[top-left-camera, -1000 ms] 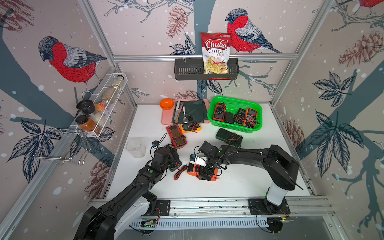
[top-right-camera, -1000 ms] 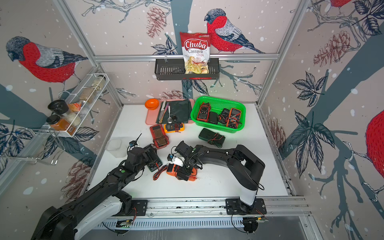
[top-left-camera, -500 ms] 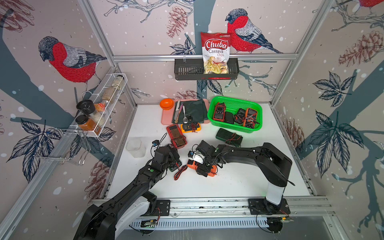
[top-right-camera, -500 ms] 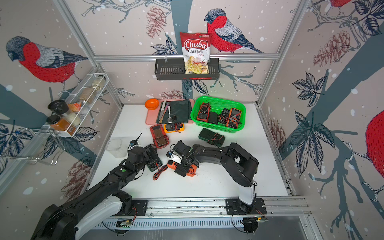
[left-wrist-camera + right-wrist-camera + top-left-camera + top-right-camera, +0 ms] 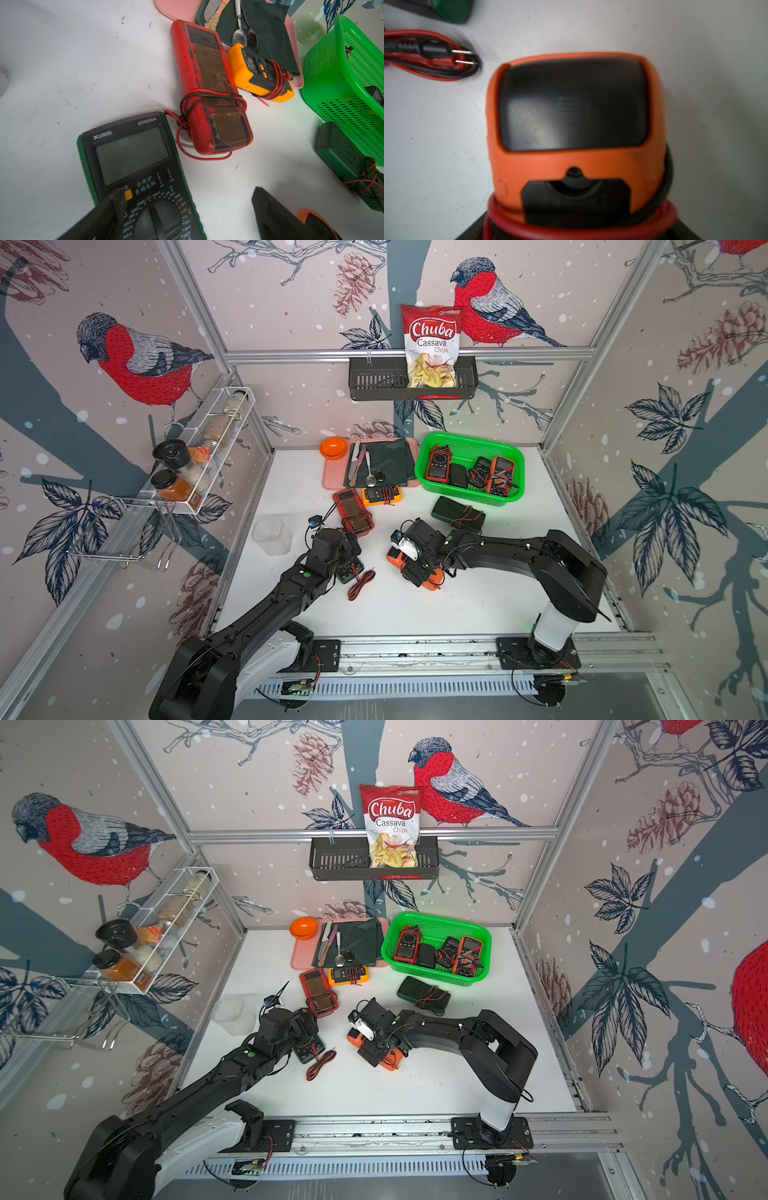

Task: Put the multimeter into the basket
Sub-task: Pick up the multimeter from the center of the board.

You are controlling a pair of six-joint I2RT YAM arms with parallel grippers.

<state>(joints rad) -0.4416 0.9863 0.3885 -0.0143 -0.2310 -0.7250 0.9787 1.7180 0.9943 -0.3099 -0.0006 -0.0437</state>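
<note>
An orange multimeter (image 5: 432, 583) with red leads wound round it lies on the white table, near the middle front. My right gripper (image 5: 415, 568) is down over it with a jaw on each side. The right wrist view is filled by the multimeter (image 5: 571, 162), and whether the jaws press it does not show. My left gripper (image 5: 187, 218) is open above a green-edged black multimeter (image 5: 133, 158); one of its fingers (image 5: 104, 218) is over the dial face. The green basket (image 5: 469, 439) stands at the back right and holds several multimeters.
A red multimeter (image 5: 353, 512), a yellow one (image 5: 381, 494) and a dark green one (image 5: 457, 512) lie between the grippers and the basket. Loose red and black leads (image 5: 361, 583) lie by the left gripper. A pink tray (image 5: 328, 483) with cutlery and a clear container (image 5: 272, 535) are at the left.
My right gripper has moved and turned, together with the orange multimeter, and its jaws have drawn in a little round it. The left arm has not moved.
</note>
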